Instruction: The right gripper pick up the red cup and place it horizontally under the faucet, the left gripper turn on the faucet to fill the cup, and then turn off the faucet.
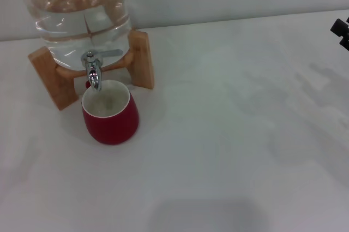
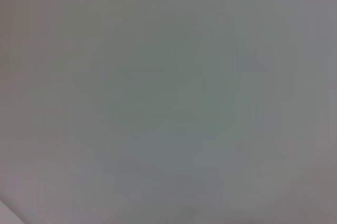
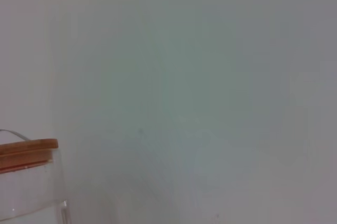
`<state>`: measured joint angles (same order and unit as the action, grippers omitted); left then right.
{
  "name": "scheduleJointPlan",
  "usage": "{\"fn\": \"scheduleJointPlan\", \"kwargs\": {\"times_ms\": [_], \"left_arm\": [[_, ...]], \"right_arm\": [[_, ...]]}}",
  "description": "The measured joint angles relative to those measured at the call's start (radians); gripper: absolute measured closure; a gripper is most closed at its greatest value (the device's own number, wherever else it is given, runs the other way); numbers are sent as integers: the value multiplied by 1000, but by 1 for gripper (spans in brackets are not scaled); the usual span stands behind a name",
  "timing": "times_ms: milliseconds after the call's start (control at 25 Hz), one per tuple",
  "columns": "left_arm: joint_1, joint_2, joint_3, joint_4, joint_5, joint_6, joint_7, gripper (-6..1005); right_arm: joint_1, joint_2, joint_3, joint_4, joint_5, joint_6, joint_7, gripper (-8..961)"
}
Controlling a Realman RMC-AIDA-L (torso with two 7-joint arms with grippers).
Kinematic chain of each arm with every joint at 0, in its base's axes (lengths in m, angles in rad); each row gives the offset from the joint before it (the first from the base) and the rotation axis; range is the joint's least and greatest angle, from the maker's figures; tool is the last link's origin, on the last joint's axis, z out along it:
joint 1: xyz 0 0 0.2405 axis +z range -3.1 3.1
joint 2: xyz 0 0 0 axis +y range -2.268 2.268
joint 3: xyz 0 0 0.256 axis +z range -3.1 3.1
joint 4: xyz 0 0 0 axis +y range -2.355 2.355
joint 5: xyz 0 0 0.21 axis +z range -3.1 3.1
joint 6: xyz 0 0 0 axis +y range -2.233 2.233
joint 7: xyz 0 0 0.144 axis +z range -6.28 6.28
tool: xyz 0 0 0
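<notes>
The red cup (image 1: 110,114) stands upright on the white table, its white inside open to the top, directly under the spout of the chrome faucet (image 1: 93,71). The faucet's flat lever points off to the right. No water stream shows between spout and cup. A black part of my right gripper (image 1: 341,31) shows at the far right edge of the head view, well away from the cup and holding nothing. The left gripper is out of view, and the left wrist view shows only a blank grey surface.
The clear water jar (image 1: 79,11) rests on a wooden stand (image 1: 140,57) at the back left, by the wall. Its wooden lid (image 3: 27,153) shows in the right wrist view. White table (image 1: 234,134) stretches to the right and front.
</notes>
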<state>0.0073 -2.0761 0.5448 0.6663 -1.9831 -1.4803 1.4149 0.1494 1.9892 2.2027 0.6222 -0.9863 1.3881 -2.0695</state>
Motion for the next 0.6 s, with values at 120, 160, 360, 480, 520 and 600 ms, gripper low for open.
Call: {"fn": "scheduleJointPlan", "kwargs": {"times_ms": [120, 160, 360, 480, 520, 600], "left_arm": [[-4, 1, -1, -8, 5, -6, 1, 123], [-4, 1, -1, -8, 5, -6, 1, 123], [-6, 3, -2, -10, 6, -9, 0, 123], [-5, 3, -2, -10, 9, -10, 1, 123], [-5, 3, -2, -7, 12, -10, 1, 123], [-6, 4, -2, -4, 19, -11, 1, 123]], "right_arm": [[-2, 1, 1, -1, 2, 6, -6, 420], [-2, 1, 1, -1, 1, 10, -7, 420], [-2, 0, -4, -1, -2, 23, -23, 420], [-2, -2, -6, -1, -3, 25, -28, 420], [-2, -2, -6, -1, -4, 26, -29, 420], [-2, -3, -6, -1, -4, 26, -31, 420]]}}
